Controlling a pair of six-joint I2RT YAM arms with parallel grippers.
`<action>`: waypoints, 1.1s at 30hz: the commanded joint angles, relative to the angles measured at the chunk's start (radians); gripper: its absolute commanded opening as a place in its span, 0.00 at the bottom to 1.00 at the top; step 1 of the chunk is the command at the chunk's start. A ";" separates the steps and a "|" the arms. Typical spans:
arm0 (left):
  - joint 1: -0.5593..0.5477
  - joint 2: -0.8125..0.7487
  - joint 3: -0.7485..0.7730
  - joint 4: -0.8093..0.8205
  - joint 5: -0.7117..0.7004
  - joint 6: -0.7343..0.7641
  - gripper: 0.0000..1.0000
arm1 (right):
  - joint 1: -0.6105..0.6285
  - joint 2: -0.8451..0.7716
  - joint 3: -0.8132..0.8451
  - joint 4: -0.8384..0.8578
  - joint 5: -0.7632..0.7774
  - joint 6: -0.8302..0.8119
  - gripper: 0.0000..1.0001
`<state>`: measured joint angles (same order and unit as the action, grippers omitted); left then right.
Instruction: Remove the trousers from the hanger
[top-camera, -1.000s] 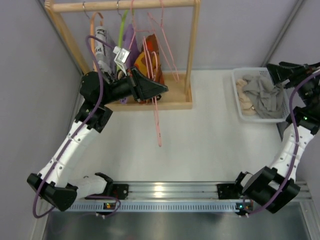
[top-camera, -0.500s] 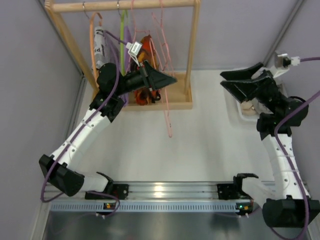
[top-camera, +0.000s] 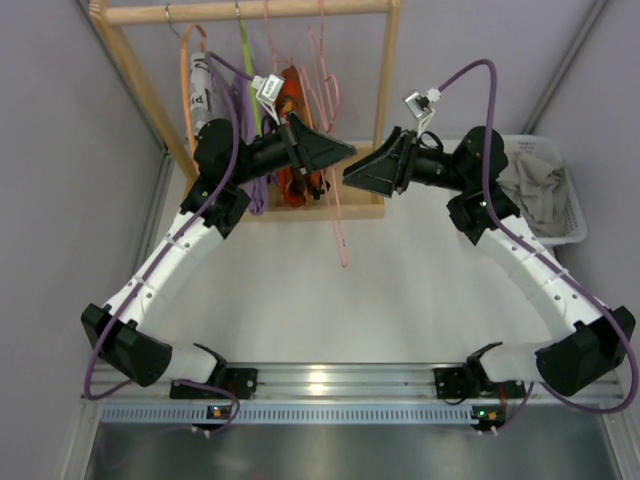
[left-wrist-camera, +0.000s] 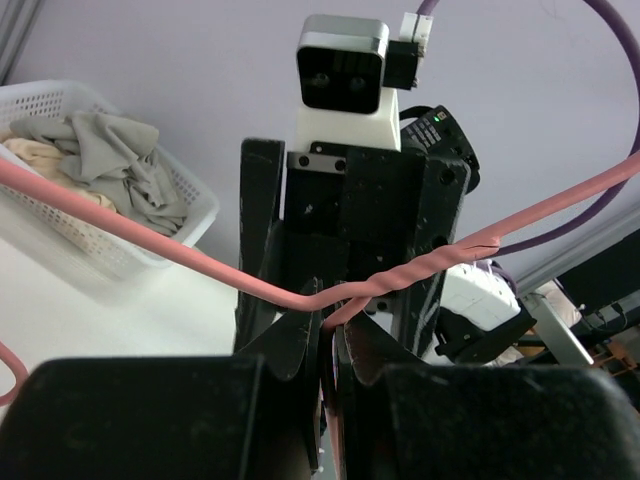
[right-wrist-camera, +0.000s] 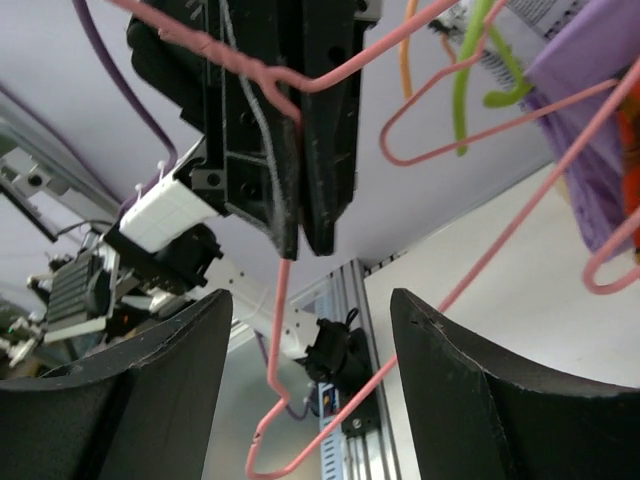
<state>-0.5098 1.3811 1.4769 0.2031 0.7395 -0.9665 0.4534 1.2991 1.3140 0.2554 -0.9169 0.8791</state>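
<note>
Room: plain grey-lilac walls on the left and at the back. The bench is matte white. A silver mounting rail runs along its near edge w/ both arm bases on it, and brushed metal lies in front of that.

Back left of the bench is a wooden rack. On its bar hang an orange hanger, a green hanger and several pink wire ones, plus a white printed piece, a purple piece and an orange-red piece. Can't tell which of these, if any, are the trousers.

A white basket sits at the back right, well apart from the rack. It holds a crumpled grey garment and sth beige under it.

Left end effector is closed on the twisted neck of a pink hanger, in front of the rack and above the bench. The hanger's wire hangs down below the grip.

Right end effector is open, w/ fingers spread wide. It points at the left one, tip to tip, very close but not touching the hanger.

Purple cables loop off both wrists.
</note>
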 joint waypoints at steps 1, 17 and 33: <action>-0.003 -0.017 0.030 0.078 -0.003 0.005 0.00 | 0.070 -0.003 0.051 0.028 0.003 -0.025 0.65; -0.003 -0.033 0.011 0.078 -0.008 0.005 0.00 | 0.153 0.078 0.091 0.123 0.027 0.017 0.34; 0.056 -0.180 -0.142 0.078 -0.011 0.034 0.92 | 0.015 -0.032 -0.010 0.430 -0.040 0.303 0.00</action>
<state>-0.4656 1.2537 1.3537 0.2325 0.7174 -0.9409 0.5053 1.3285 1.3273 0.4973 -0.9401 1.0592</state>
